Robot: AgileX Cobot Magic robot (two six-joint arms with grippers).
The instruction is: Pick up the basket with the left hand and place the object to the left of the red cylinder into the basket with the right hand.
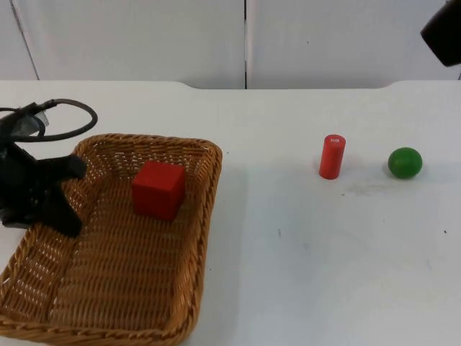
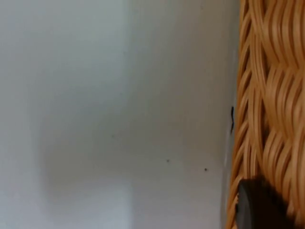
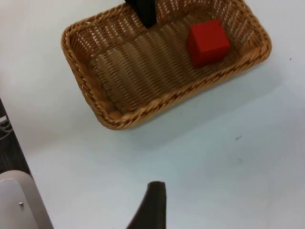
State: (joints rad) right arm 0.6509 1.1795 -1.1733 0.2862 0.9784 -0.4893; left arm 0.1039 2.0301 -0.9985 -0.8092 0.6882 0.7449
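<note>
Red cube [image 1: 158,189] already inside basket [image 1: 189,303], well left of red cylinder [image 1: 332,156]; left gripper [image 1: 61,193] straddling the left rim, grip indeterminable; right gripper [image 1: 443,29] raised apart, state indeterminable; placement apparently complete

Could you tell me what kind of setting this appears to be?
Probably a robot test bench: a bare white table against a grey partition wall, with a wicker basket, red cube and red cylinder as props.

The left gripper [image 1: 61,198] is low at the table's left edge, its black fingers [image 1: 68,216] clamped over a rim. The right arm [image 1: 443,32] waits, raised above the table's far right corner.
</note>
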